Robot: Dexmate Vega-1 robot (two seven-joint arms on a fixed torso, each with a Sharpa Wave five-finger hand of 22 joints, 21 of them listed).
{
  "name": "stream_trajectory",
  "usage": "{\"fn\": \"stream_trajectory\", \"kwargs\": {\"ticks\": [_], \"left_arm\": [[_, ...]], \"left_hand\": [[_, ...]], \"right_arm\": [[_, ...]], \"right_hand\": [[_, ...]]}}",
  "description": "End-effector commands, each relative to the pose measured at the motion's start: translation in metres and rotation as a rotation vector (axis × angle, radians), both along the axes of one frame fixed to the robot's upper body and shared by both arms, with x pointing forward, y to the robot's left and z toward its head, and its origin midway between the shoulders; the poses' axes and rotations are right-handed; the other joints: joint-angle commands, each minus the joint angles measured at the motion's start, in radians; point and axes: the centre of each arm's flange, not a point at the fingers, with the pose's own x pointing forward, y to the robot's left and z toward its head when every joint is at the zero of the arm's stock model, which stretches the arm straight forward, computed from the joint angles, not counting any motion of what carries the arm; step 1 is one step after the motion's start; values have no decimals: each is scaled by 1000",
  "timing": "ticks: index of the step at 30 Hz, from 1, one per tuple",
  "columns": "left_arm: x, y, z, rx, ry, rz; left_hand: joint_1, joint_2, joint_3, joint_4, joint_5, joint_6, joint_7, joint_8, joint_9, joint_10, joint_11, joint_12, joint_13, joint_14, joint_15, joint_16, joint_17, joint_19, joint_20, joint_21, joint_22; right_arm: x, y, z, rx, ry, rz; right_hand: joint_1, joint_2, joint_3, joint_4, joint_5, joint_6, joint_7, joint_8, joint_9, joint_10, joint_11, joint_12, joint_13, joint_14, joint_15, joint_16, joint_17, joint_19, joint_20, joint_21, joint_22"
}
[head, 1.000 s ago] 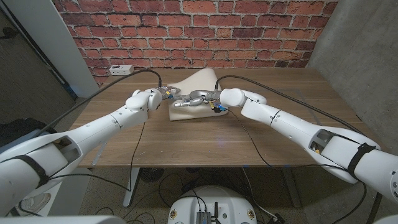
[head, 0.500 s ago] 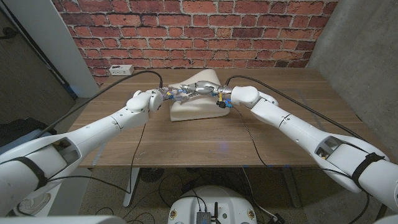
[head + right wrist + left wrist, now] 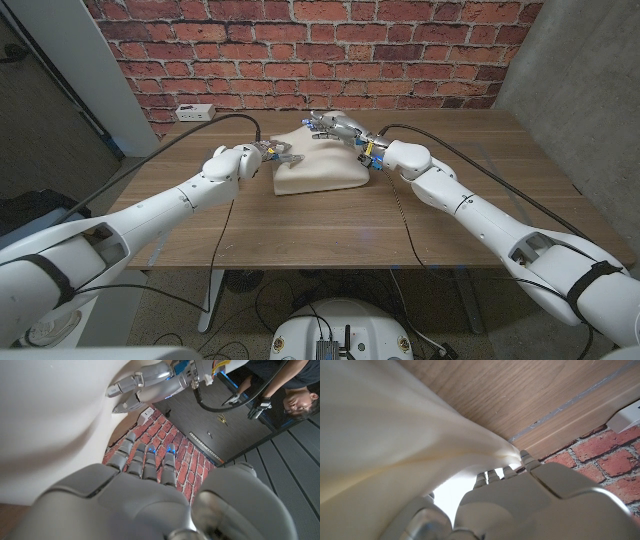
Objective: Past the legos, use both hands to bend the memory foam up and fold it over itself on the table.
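The cream rectangular memory foam pad point(image 3: 318, 163) is seen on the wooden table point(image 3: 440, 215), at its far middle. Its left edge is gripped by the left hand point(image 3: 277, 154); the right hand point(image 3: 340, 127) is in the air above the foam.

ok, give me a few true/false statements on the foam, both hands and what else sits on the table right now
1. The memory foam lies on the wooden table. True.
2. The left hand is at the foam's left edge. True.
3. The right hand rests on bare table, clear of the foam. False: it is in the air above the foam.
4. The foam is bright blue. False: it is cream.
5. A white power strip sits at the far left of the table. True.
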Motion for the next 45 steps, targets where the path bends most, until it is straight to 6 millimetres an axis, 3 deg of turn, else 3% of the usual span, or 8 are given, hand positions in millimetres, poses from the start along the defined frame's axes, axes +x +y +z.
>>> {"fn": "stream_trajectory", "kwargs": {"ticks": [1, 12, 28, 35, 38, 45], "left_arm": [[0, 2, 1, -22, 3, -4], [2, 4, 2, -53, 18, -12], [2, 8, 3, -111, 14, -30], [-2, 16, 3, -218, -19, -79], [-5, 22, 3, -301, -53, -120], [-15, 39, 3, -566, -161, -234]], "left_hand": [[11, 0, -4, 4, 8, -4, -2, 5, 5, -5, 0, 7, 3, -2, -4, 5, 2, 3, 5, -2, 3], [11, 2, -10, 5, 10, -7, 0, 5, 5, -11, 3, 5, 3, -4, -5, 4, 2, 2, 5, -3, 3], [12, 5, -14, 7, 12, -7, 0, 5, 5, -12, 4, 5, 3, -5, -6, 4, 2, 4, 4, -3, 3], [13, 10, -16, 8, 14, -3, -18, 7, 5, -10, 10, 7, 3, 1, -4, 6, 2, 10, 4, -1, 3], [16, 20, -16, 9, 15, 15, -31, 14, 6, 9, 17, 14, 3, 18, -2, 11, 1, 22, 4, 3, 3], [54, 94, 7, -7, 14, 158, -3, 40, 7, 135, 39, 49, 4, 137, 11, 29, -1, 102, 14, 20, 2]], "right_arm": [[5, -27, 4, 138, 15, -21], [11, -44, 6, 212, 25, -31], [12, -71, 9, 357, 27, -44], [14, -78, 8, 397, 38, -51], [15, -78, 7, 402, 40, -54], [17, -81, 6, 419, 37, -59]], "right_hand": [[9, 20, 9, -3, 4, -7, 4, 0, 3, 0, -1, -2, 2, -2, 6, 5, 0, 13, -4, 8, 3], [27, 49, 25, -10, 1, -11, 3, 0, 3, 3, 1, 0, 1, -5, 9, 4, -2, 16, -8, 7, 2], [41, 63, 35, -18, -4, -18, -2, -1, 2, 1, -1, -1, 1, -9, 6, 2, -5, 14, -7, 4, 2], [49, 68, 39, -24, -9, -24, -7, -3, 2, -5, -5, -3, 0, -18, 9, -2, -6, 7, 0, 1, 2], [52, 68, 40, -26, -11, -25, -9, -3, 1, -6, -8, -3, 0, -20, 13, -2, -7, 3, 5, -2, 2], [55, 69, 41, -29, -15, -27, -9, -3, 1, -5, -5, -2, 0, -19, 14, -1, -7, 2, 6, -2, 2]]}}
